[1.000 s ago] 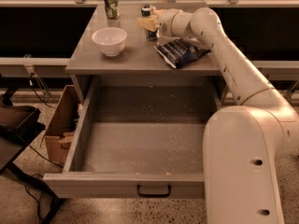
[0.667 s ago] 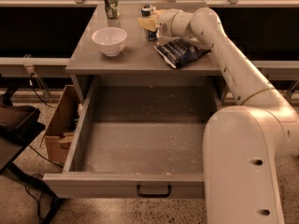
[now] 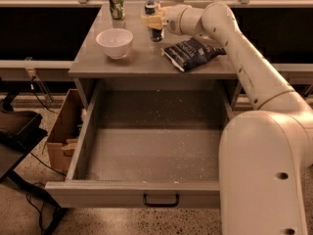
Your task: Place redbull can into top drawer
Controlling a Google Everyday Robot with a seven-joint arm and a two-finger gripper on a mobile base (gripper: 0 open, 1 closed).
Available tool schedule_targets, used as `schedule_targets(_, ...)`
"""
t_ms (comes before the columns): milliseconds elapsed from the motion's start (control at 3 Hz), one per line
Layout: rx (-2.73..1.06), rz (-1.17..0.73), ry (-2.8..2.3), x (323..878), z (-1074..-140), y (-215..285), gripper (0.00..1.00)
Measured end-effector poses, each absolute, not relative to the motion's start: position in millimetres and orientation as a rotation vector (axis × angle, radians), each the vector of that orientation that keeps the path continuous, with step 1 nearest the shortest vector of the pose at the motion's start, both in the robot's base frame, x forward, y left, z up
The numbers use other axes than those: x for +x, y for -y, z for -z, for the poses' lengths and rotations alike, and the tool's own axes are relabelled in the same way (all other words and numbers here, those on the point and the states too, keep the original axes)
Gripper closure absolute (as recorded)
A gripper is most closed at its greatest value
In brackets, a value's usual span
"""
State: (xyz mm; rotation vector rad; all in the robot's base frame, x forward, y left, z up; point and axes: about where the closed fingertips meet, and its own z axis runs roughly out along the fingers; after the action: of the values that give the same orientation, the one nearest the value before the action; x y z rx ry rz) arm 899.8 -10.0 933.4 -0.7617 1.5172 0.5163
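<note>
The redbull can (image 3: pixel 156 32) is held upright in my gripper, just above the back middle of the grey cabinet top (image 3: pixel 127 65); its silver top shows above my gripper. My gripper (image 3: pixel 152 21) reaches in from the right at the can's mid-height and covers part of its body. The top drawer (image 3: pixel 151 153) is pulled wide open below, its speckled grey floor bare, with the dark bar handle (image 3: pixel 161 200) on its front. My white arm (image 3: pixel 234 38) stretches from the lower right up over the cabinet.
A white bowl (image 3: pixel 114 42) sits left of the can. A green-and-white can (image 3: pixel 116 3) stands at the back left. A dark chip bag (image 3: pixel 191 53) lies right of the gripper. A cardboard box (image 3: pixel 61 136) sits on the floor left of the drawer.
</note>
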Motion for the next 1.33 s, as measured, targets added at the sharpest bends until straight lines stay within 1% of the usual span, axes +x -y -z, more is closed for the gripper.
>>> schedule_targets(333, -0.768, -0.497, -1.414, 847.3, -1003.6, 31.4, 1.00)
schedule_targets(667, -0.722, -0.470, -1.329, 774.4, -1063.8, 58.7, 1.00)
schedule_targets(1000, -0.708, -0.565, -1.322, 706.9, -1058.6, 53.5, 1.00)
schedule_targets(1333, -0.837, -0.738, -1.424, 638.3, -937.1, 33.6, 1.00)
